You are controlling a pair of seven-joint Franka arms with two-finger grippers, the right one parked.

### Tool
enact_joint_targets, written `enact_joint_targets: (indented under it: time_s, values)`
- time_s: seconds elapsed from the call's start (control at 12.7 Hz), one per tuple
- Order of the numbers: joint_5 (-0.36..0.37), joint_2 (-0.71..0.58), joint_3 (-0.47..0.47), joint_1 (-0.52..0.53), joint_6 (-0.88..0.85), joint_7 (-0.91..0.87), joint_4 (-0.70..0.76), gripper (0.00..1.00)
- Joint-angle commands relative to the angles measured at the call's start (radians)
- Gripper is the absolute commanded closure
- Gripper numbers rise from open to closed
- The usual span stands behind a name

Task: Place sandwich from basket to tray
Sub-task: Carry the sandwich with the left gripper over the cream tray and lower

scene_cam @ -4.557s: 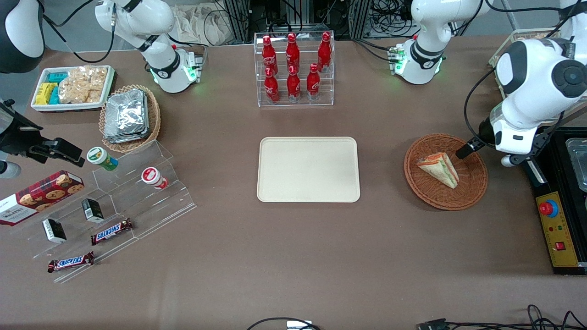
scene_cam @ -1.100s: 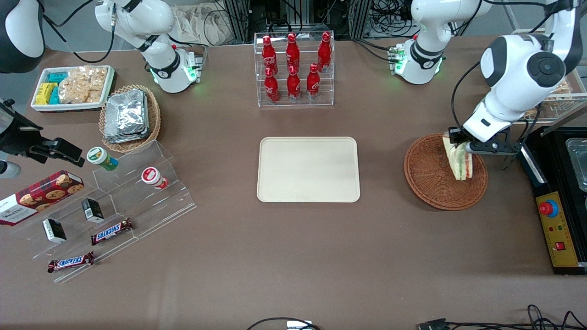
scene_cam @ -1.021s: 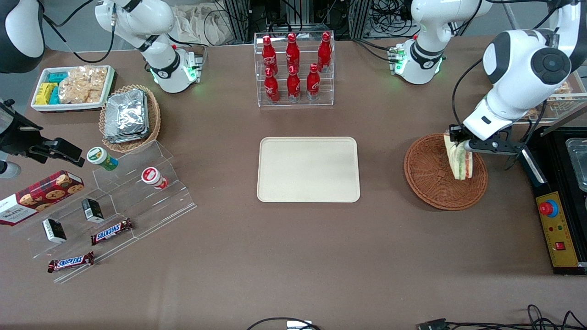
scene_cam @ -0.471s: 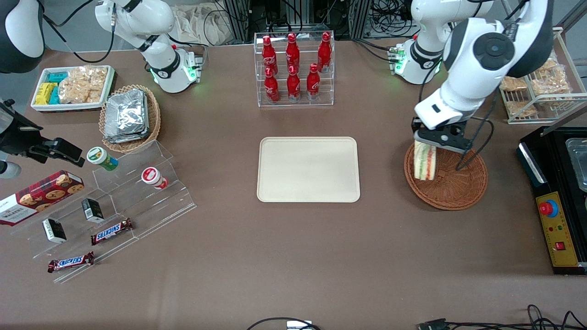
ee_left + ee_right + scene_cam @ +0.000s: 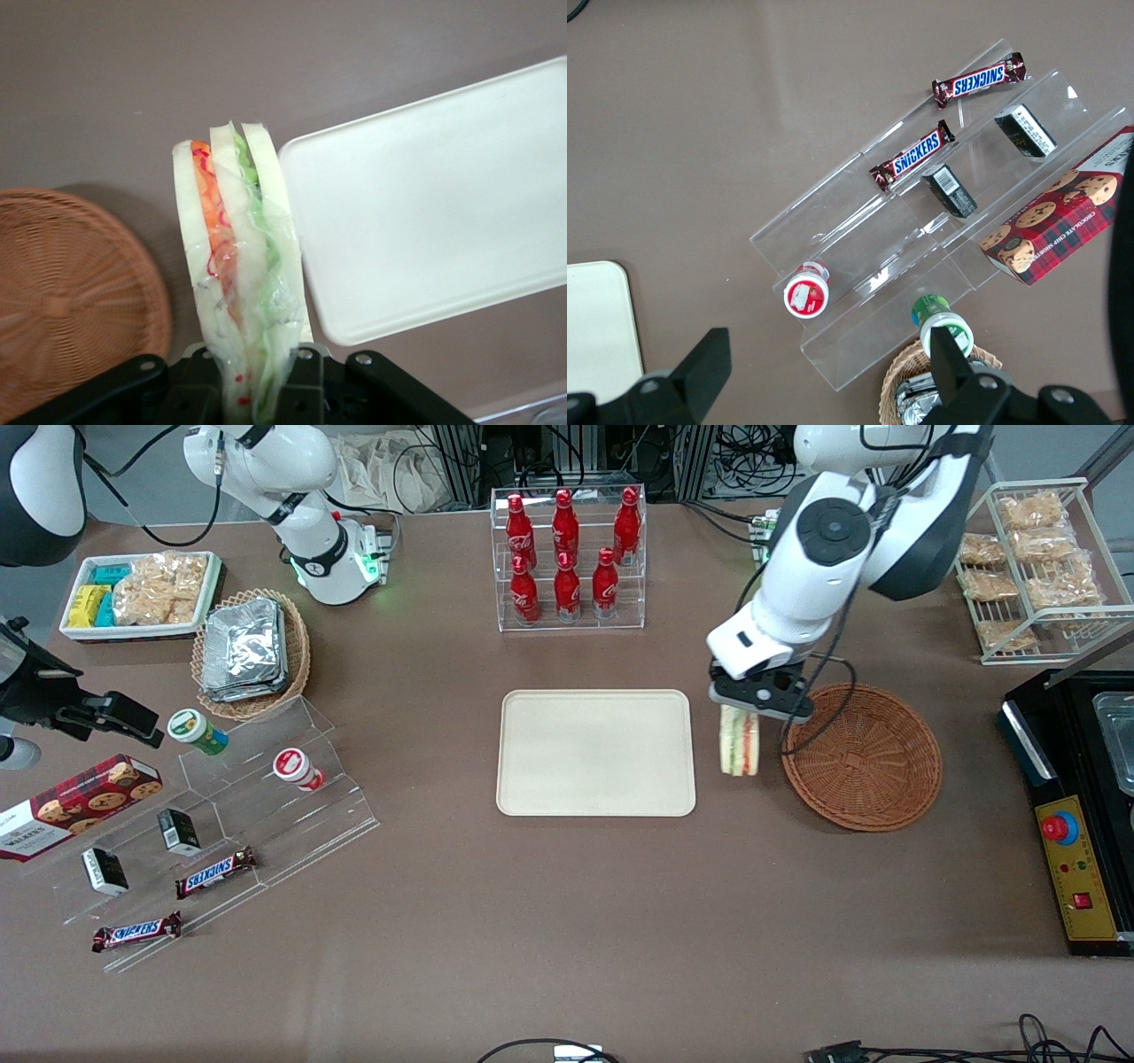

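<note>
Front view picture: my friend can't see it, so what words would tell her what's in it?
The gripper holds the sandwich in the air between the basket and the tray, its jaws shut on it. A rack of red bottles stands farther from the camera than the tray.

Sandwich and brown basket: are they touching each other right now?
Apart. In the front view the sandwich hangs from the left gripper, shut on it, over bare tablecloth between the basket and the tray. The left wrist view shows table between sandwich and basket too.
</note>
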Motion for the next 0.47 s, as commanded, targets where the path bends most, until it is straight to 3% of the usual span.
enact_joint_targets:
  time_s: [0.0,0.24,0.39]
  values:
    - [0.014,0.098,-0.05,0.002,0.066,-0.106,0.029,0.9]
    - [0.015,0.153,-0.048,-0.039,0.126,-0.138,0.008,0.9]
    - [0.073,0.19,-0.05,-0.051,0.163,-0.206,-0.006,0.9]
